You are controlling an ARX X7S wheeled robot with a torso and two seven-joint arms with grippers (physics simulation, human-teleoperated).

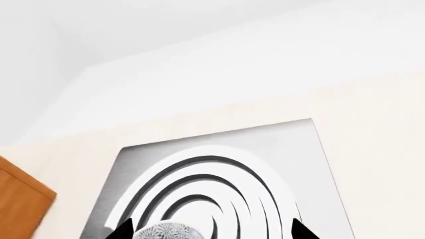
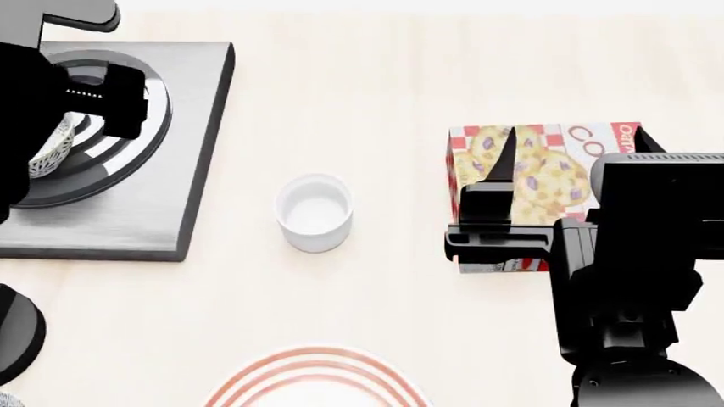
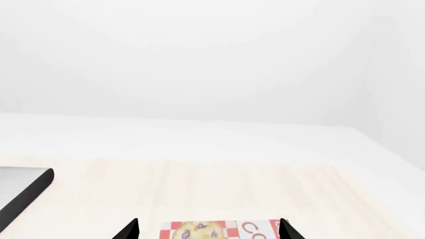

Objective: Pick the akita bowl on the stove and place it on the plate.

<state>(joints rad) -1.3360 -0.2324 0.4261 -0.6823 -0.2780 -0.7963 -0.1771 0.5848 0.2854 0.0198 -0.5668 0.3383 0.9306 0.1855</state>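
The akita bowl [image 1: 166, 232], white with a fine grey floral pattern, sits on the stove [image 1: 292, 149], a grey slab with black burner rings. My left gripper [image 1: 212, 231] is open right over it, and the bowl shows between the two dark fingertips, closer to one of them. In the head view my left arm hides most of the bowl [image 2: 51, 151] on the stove [image 2: 192, 127] at the far left. Part of the red-ringed plate [image 2: 317, 373] shows at the near edge. My right gripper [image 3: 207, 230] hangs open and empty above a cookie box.
A plain white cup [image 2: 314, 210] stands between the stove and the cookie box. The red-checked cookie box [image 2: 543, 165] lies at the right, under my right arm. A brown wooden piece [image 1: 20, 199] sits beside the stove. Pale tabletop lies between these things.
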